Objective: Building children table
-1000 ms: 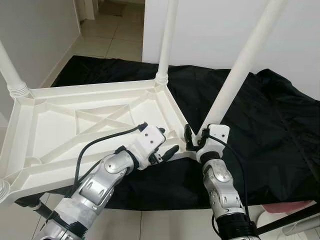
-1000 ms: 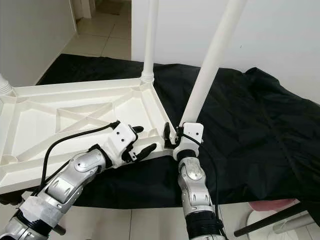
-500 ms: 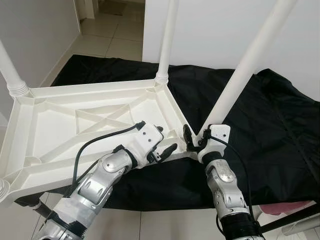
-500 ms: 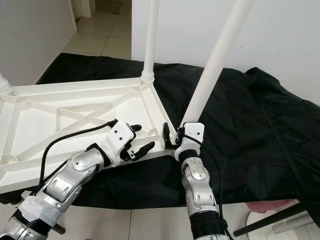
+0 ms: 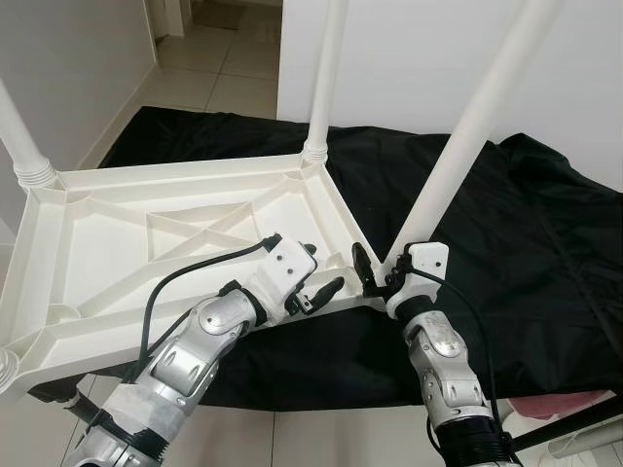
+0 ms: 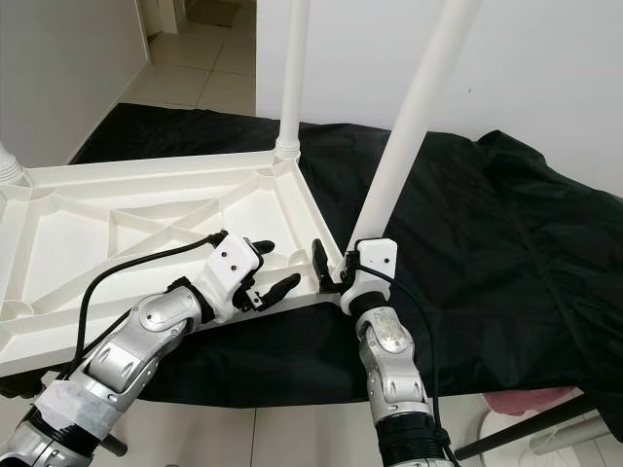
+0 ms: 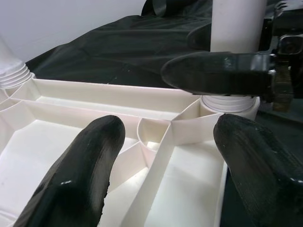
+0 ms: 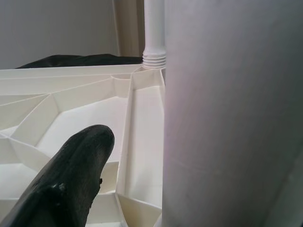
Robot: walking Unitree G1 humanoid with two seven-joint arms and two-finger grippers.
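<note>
A white plastic children's table (image 5: 97, 263) lies upside down on a black cloth (image 5: 526, 243), legs pointing up. At its near right corner stands a leg (image 5: 467, 146). My right gripper (image 5: 382, 268) is at that leg's base, open, with one black finger (image 5: 360, 263) a little apart from the leg and the other hidden behind it. In the right wrist view the leg (image 8: 232, 113) stands close beside that finger (image 8: 71, 179). My left gripper (image 6: 276, 268) hovers open over the ribbed underside just left of that corner, its fingers on either side of a rib (image 7: 161, 156).
Another leg (image 5: 326, 68) rises at the far corner and a third (image 5: 19, 136) at the left. A white wall (image 5: 419, 58) stands behind, and tiled floor (image 5: 214, 78) leads to a doorway. A black rod and a pinkish object (image 5: 555, 404) lie at the lower right.
My right gripper's visible finger has edged left, away from the leg's base. The leg's top has swayed slightly. My left gripper has crept a little away from the corner.
</note>
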